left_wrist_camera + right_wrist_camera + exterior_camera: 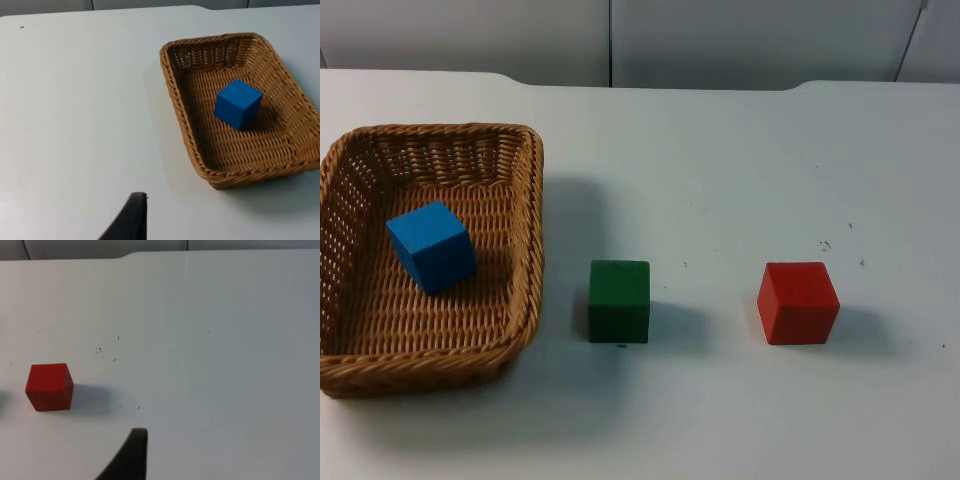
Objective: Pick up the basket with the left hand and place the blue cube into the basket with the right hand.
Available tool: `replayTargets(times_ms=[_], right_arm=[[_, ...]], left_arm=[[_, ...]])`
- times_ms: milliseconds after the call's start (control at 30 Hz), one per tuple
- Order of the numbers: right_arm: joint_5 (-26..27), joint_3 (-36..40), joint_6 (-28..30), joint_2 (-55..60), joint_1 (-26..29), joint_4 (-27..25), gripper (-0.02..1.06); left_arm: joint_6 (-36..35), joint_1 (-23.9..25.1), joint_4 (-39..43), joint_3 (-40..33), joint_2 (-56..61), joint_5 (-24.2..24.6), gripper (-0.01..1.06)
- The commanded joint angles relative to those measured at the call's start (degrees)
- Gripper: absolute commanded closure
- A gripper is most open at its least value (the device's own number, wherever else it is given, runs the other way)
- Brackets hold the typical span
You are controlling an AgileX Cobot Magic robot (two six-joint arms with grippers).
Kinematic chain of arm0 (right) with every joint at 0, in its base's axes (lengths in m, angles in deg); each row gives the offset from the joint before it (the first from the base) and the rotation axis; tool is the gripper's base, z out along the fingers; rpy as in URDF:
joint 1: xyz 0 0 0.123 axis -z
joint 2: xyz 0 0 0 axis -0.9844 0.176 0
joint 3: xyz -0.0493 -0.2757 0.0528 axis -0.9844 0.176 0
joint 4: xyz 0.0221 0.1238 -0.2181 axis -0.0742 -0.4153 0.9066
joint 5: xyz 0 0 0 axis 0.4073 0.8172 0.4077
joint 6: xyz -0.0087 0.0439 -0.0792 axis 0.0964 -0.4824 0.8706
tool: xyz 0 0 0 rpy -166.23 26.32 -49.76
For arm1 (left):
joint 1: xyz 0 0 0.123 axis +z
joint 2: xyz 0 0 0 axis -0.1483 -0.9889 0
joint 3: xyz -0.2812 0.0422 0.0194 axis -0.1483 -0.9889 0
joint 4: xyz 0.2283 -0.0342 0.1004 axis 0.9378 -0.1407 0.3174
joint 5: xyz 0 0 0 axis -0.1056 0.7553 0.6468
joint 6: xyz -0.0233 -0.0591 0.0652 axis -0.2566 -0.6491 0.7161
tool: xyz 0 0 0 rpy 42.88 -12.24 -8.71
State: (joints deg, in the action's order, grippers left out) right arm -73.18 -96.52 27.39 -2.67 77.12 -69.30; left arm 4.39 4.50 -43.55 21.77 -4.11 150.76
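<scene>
The wicker basket rests flat on the white table at the left. A blue cube lies inside it, turned a little askew on the woven floor. From the left wrist view the basket and the blue cube are a good distance ahead of my left gripper, which hangs over bare table and touches nothing. My right gripper is also over bare table, apart from every cube.
A green cube stands just right of the basket. A red cube sits further right, and in the right wrist view this red cube is ahead of the gripper. The grey partition wall closes the table's far edge.
</scene>
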Motion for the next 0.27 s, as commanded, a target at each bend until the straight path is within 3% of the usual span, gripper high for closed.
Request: replayTargets(times_ms=[0,233], right_arm=[[0.7,0.3,0.4,-0.2,0.3,0.1,0.00],[0.7,0.3,0.4,-0.2,0.3,0.1,0.00]], left_arm=[[0.0,-0.2,0.2,-0.1,0.2,-0.6,0.00],[0.0,-0.2,0.9,-0.1,0.2,-0.6,0.00]])
